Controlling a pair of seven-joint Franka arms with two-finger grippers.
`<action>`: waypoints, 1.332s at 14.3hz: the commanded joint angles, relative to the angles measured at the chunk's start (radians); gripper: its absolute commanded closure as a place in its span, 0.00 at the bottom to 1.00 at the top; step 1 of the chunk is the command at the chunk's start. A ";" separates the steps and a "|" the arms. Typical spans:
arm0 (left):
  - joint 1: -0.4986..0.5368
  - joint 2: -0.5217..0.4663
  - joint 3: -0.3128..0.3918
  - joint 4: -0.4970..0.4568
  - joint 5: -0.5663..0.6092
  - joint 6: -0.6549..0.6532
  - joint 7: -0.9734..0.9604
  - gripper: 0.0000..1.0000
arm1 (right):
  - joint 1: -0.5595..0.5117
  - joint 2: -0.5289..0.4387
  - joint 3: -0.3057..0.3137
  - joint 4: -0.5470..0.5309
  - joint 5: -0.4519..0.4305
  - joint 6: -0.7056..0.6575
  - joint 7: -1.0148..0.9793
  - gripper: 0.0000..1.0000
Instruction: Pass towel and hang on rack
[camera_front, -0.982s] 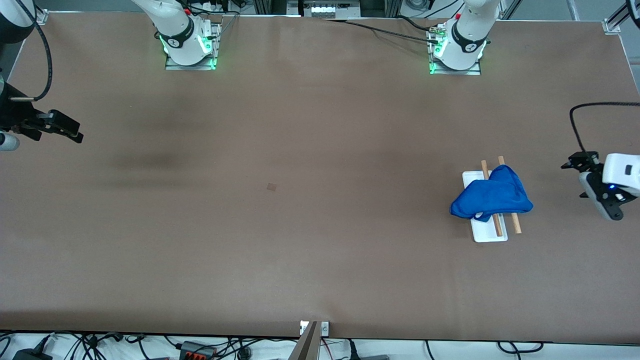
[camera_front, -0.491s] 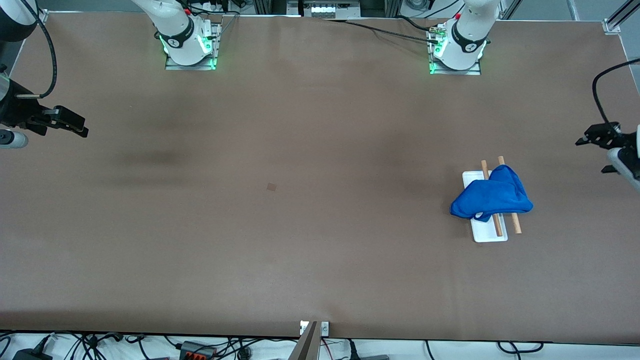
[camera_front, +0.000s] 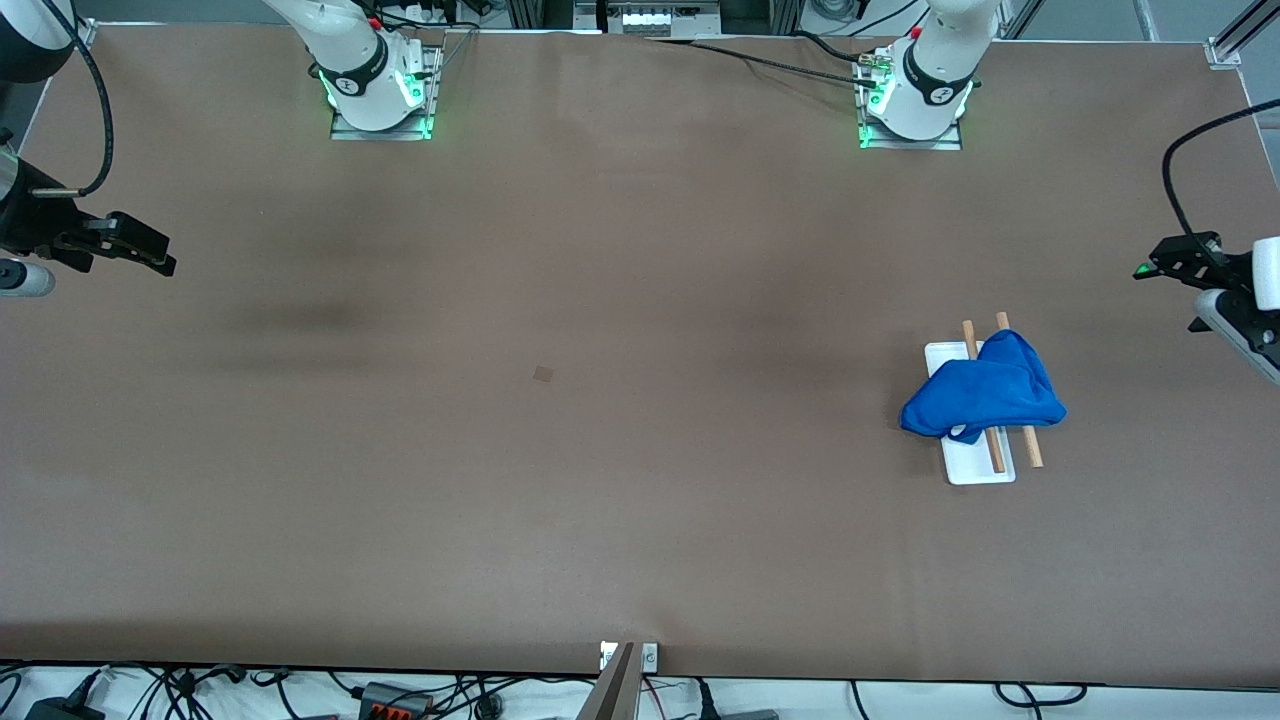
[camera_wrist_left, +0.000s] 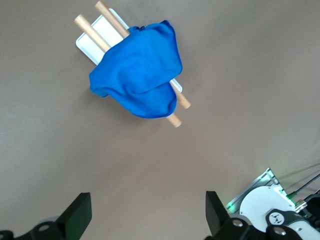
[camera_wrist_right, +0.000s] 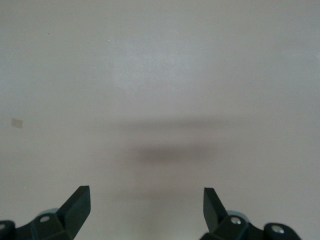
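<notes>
- Soft royal-blue towel (camera_front: 983, 399) bunched over rack (camera_front: 979, 470): two wooden rods, flat white base.
- Left pincer (camera_wrist_left: 147, 215) spread, empty, over bare brown table (camera_front: 600, 450).
- Right pincer (camera_wrist_right: 146, 207) spread, empty, waiting at table's right-arm end.

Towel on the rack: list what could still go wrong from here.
1. The towel lies bunched across the two wooden rods, with more cloth hanging toward the right arm's end of the table; it might slide off that way.
2. The rack looks light, so the uneven load might tip it.
3. The left gripper hangs open beside the rack; a careless move could snag the cloth. The right gripper waits open at its end of the table.
</notes>
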 joint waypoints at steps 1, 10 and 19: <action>-0.043 -0.090 0.005 -0.025 0.007 -0.017 -0.107 0.00 | -0.007 -0.033 0.009 -0.030 0.005 0.010 -0.002 0.00; -0.402 -0.299 0.329 -0.229 -0.083 0.026 -0.712 0.00 | -0.007 -0.033 0.009 -0.029 0.003 0.004 -0.003 0.00; -0.491 -0.294 0.411 -0.174 -0.113 0.012 -0.902 0.00 | -0.007 -0.033 0.009 -0.027 0.001 0.006 -0.009 0.00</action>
